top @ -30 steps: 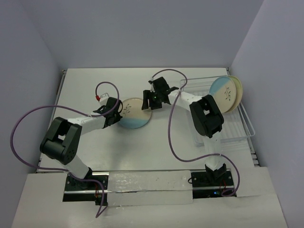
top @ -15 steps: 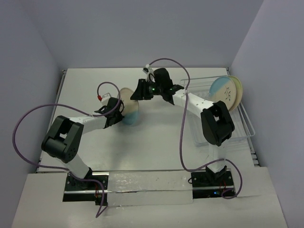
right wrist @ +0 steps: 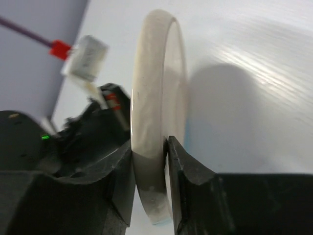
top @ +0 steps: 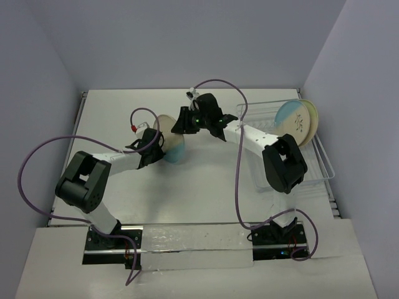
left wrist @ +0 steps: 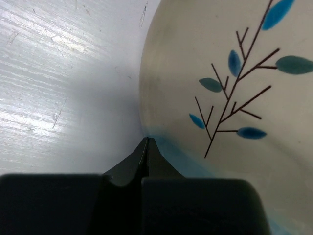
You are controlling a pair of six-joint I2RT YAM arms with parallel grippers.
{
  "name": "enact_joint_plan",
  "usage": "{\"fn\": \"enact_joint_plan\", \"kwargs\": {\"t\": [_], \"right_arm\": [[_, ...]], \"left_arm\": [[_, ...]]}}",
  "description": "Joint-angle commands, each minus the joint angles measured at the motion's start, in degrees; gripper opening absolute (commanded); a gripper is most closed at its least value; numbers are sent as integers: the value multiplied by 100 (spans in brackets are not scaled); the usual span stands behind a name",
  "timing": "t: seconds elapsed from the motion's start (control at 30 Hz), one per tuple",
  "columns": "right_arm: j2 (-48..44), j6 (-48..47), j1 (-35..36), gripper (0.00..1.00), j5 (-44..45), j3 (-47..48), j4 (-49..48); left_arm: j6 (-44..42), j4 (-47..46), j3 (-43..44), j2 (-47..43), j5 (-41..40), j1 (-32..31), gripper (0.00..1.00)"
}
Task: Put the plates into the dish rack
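Observation:
One cream and light blue plate (top: 171, 148) stands tipped up on its edge in the middle of the table. My right gripper (top: 179, 123) is closing on its upper rim: in the right wrist view the rim (right wrist: 152, 122) runs edge-on between the two fingers (right wrist: 178, 166). My left gripper (top: 158, 144) is shut with nothing between its jaws, its tips (left wrist: 147, 140) pressed against the blue lower edge of the plate (left wrist: 230, 88), whose sprig face is turned toward it. Two more plates (top: 294, 122) stand upright in the clear dish rack (top: 315, 169) at the right.
The rack lies along the table's right side, close to the right wall. Purple cables loop over both arms. The right arm's forearm (top: 249, 134) stretches across the table between rack and plate.
The plate has gone from lying flat to standing on edge. My right gripper moved left onto its upper rim and is closing on it. The left gripper stayed shut at the plate's left side.

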State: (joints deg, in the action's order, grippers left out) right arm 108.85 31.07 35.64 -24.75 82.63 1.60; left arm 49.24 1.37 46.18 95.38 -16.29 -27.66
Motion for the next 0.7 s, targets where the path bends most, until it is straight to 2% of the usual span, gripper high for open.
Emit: {"fn": "enact_joint_plan", "kwargs": {"t": [0.0, 0.07, 0.1, 0.17, 0.3, 0.33, 0.37, 0.47, 0.53, 0.57, 0.67], "right_arm": [[-314, -237, 155, 25, 1175, -161, 625], [-278, -381, 276, 23, 1601, -11, 893], [-268, -383, 294, 10, 1631, 8, 904], [-231, -420, 347, 0, 1653, 60, 904], [-286, -549, 350, 0, 1997, 143, 904], [-399, -652, 353, 0, 2134, 177, 904], [-505, -762, 356, 0, 2258, 209, 898], [-757, -1148, 331, 0, 2691, 383, 904], [-1024, -1358, 305, 0, 2895, 514, 904], [-1214, -1454, 275, 0, 3071, 583, 908], [-1674, -1684, 148, 0, 3373, 717, 913]], "left_arm": [[59, 144, -142, 17, 278, -90, 0], [51, 83, -135, 7, 311, -99, 0], [42, 74, -135, -11, 311, -117, 0], [33, 39, -142, -30, 330, -134, 0], [15, 21, -127, -169, 337, -152, 0], [21, 27, -81, -294, 309, -152, 4], [24, 84, -18, -400, 245, -152, 16], [43, 380, 234, -699, -41, -152, 67], [-64, 492, 469, -949, -272, -152, 92], [-133, 490, 543, -1106, -400, -152, 98], [-246, 319, 646, -1748, -615, -135, 99]]}}
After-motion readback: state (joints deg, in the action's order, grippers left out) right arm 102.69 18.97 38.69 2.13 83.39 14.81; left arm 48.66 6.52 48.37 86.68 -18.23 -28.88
